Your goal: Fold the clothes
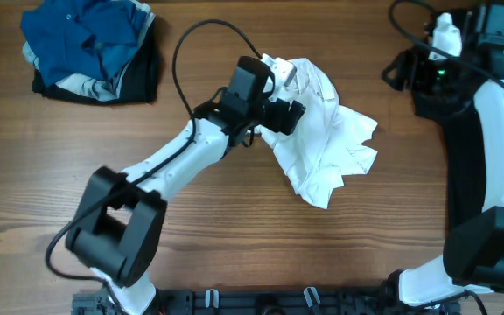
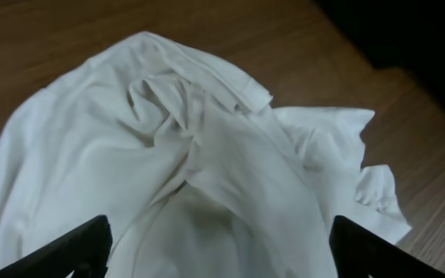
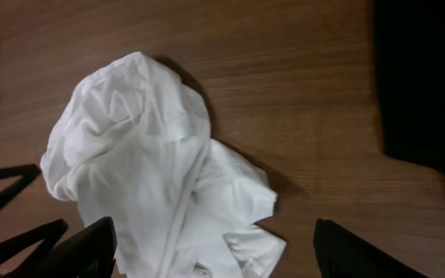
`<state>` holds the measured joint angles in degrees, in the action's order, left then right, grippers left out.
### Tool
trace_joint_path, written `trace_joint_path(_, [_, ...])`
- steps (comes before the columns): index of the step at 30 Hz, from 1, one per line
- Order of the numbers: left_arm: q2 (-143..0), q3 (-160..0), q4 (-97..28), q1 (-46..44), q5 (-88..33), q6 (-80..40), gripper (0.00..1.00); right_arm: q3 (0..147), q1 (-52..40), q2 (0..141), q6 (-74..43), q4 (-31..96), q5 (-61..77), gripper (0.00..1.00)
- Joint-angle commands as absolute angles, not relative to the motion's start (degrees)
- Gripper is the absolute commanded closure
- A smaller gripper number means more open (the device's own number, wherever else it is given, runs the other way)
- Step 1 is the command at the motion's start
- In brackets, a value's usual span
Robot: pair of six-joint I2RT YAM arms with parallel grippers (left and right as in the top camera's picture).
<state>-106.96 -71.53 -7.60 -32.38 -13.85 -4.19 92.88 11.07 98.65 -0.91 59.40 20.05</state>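
Overhead and wrist views of the bench (image 1: 234,236) during the folding task. The white garment (image 1: 331,131) lies crumpled and unfolded, a little to the right of the bench centre and closer to the far edge than to the near one. Its loose corners point toward the right edge.

The left arm reaches diagonally from the near-left corner, and the left gripper (image 1: 289,114) sits over the left side of the garment. In the left wrist view its fingers (image 2: 68,247) are spread wide above the creased cloth (image 2: 207,170) and hold nothing.

The right arm runs along the right edge, with the right gripper (image 1: 396,70) raised near the far-right corner, well apart from the garment. In the right wrist view its fingers (image 3: 83,247) are likewise parted and empty, and the garment (image 3: 145,170) shows on bare wood beyond them.

A pile of blue and dark clothes (image 1: 90,48) rests in the far-left corner, well apart from the white garment.
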Motion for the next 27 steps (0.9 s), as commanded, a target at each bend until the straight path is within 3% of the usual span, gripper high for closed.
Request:
trace_joint_path(1, [-109.9, -72.4, -8.1, -33.0, -10.5, -11.1, 0.15, 93.1, 10.9, 97.2, -1.1, 60.9, 21.0, 0.16])
trace_joint_path(9, [-102.3, -73.2, -22.4, -20.8, -5.5, -24.9, 0.15, 85.8, 5.5, 97.3, 2.0, 62.4, 24.6, 0.21])
trace_joint_path(12, [-96.7, -73.2, -28.4, -13.6, -5.5, -24.8, 0.14, 80.8, 0.4, 97.3, 4.5, 62.5, 27.3, 0.34])
trace_joint_path(14, [-93.9, -73.2, -32.1, -9.6, -5.5, -24.0, 0.12, 78.2, -4.3, 97.3, 4.3, 62.6, 26.3, 0.34])
trace_joint_path(21, [-91.0, -73.2, -41.8, -1.6, -5.5, -22.7, 0.09, 67.5, -15.7, 97.3, -6.5, 53.6, 20.8, 0.34])
trace_joint_path(27, [-91.1, -73.2, -43.1, -1.3, -5.5, -22.7, 0.08, 62.3, -23.4, 97.3, -14.3, 45.3, 11.9, 0.44])
